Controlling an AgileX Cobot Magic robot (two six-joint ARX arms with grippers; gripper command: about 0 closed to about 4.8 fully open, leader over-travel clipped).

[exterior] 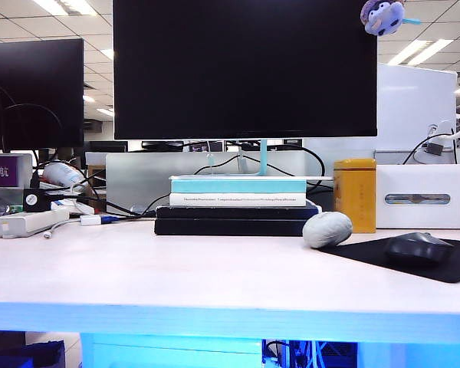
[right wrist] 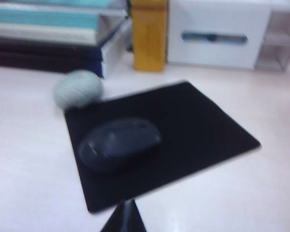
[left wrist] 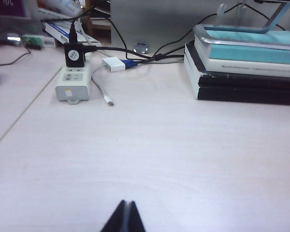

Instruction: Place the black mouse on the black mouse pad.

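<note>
Indoors, black mouse [right wrist: 118, 143] rests on black mouse pad [right wrist: 203, 130], pale desk [exterior: 176, 276]; both grippers' fingers closed, empty.

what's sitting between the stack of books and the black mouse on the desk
The grey pebble-like lump lies between the book stack and the black mouse, which rests on the black mouse pad. The exterior view shows this, and the right wrist view too.

A large dark monitor [exterior: 244, 69] stood at the back of the desk [exterior: 176, 276] on a stack of books [exterior: 236, 207], with a yellow tin [exterior: 354, 194] and a white box [exterior: 423, 196] toward the right edge. A grey lump [exterior: 326, 228] lay just in front of the tin, while a white power strip [left wrist: 73, 83] and cables [left wrist: 135, 50] sat near the back left corner.
</note>
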